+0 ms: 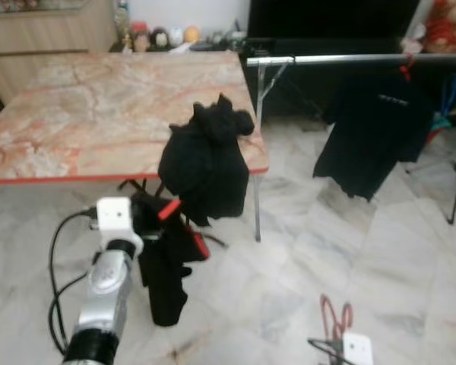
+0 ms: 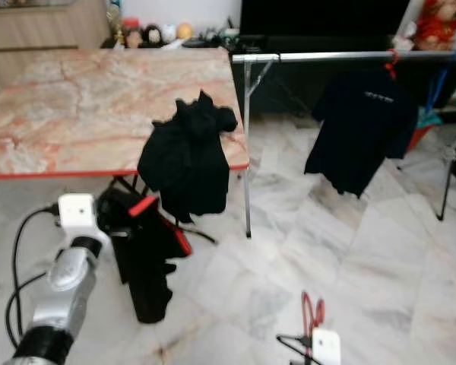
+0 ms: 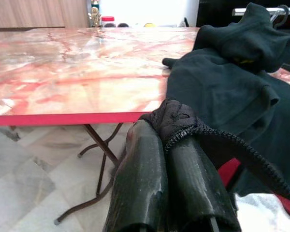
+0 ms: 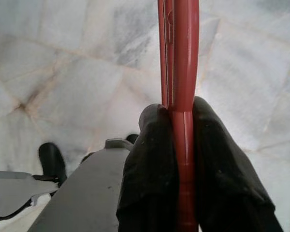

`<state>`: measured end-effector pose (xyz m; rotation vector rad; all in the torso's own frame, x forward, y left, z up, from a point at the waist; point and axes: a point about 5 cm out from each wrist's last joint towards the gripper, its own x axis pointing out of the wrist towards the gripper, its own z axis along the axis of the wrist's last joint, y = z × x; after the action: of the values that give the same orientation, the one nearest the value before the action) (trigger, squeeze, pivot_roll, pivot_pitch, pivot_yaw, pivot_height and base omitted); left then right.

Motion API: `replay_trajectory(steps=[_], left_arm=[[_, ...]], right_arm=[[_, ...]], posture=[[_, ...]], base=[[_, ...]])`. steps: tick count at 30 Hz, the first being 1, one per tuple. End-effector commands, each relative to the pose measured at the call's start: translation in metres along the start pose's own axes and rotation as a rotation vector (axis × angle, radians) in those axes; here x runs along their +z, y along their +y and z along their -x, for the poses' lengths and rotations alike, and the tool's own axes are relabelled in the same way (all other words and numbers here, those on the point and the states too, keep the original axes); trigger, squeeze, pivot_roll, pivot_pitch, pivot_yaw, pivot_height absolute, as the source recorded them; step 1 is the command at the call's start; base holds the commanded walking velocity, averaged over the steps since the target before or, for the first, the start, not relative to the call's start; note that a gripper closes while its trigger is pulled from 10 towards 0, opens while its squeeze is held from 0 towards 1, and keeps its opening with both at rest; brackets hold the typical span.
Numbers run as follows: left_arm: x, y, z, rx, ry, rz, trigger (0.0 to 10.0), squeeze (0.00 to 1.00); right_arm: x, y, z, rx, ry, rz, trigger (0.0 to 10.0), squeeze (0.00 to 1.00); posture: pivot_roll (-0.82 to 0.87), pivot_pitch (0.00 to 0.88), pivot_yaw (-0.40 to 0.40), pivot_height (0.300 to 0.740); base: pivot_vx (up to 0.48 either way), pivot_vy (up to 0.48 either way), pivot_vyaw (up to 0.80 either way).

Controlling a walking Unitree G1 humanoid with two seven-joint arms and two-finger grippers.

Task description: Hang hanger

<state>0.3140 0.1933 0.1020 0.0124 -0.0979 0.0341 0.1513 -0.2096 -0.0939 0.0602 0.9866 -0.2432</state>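
- Left gripper (image 3: 169, 140), near left, is clamped on a black garment (image 1: 163, 266) hanging below the table (image 1: 99, 114).
- Right gripper (image 4: 176, 116), near right, pinches a red hanger (image 4: 180, 53).

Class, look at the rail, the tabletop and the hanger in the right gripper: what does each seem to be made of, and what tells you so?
Rail: apparently metal, silvery and shiny with a bright highlight.
Tabletop: marble-look, pink veined pattern and smooth sheen; possibly a printed laminate, given its thin red edge.
Hanger, pinched in the right gripper: probably plastic, uniform glossy red with moulded ridges.
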Motion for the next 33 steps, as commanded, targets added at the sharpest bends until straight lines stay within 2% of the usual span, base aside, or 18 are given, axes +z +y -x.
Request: replay_trajectory(steps=[1,15,27,33], left_arm=[[0.008,-0.008,-0.004,-0.020,-0.040,-0.003,10.0,0.00],[0.008,-0.010,-0.004,-0.020,-0.037,0.002,10.0,0.00],[0.011,-0.014,-0.002,-0.048,-0.051,-0.013,10.0,0.00],[0.019,-0.012,-0.003,-0.054,-0.071,-0.013,10.0,0.00]], right_arm=[[-0.002,-0.008,0.001,-0.021,0.005,-0.004,10.0,0.00],[0.000,-0.007,0.000,-0.014,0.004,-0.012,10.0,0.00],[0.000,-0.008,0.000,-0.019,0.003,-0.018,10.0,0.00],[0.000,-0.008,0.000,-0.017,0.002,-0.020,10.0,0.00]], posture=[[-0.07,0.000,-0.007,0.740],[-0.07,0.000,-0.009,0.740],[-0.06,0.000,-0.011,0.740],[-0.06,0.000,-0.014,0.740]], base=[[0.000,0.307,0.00],[0.000,0.289,0.00],[0.000,0.000,0.00],[0.000,0.000,0.00]])
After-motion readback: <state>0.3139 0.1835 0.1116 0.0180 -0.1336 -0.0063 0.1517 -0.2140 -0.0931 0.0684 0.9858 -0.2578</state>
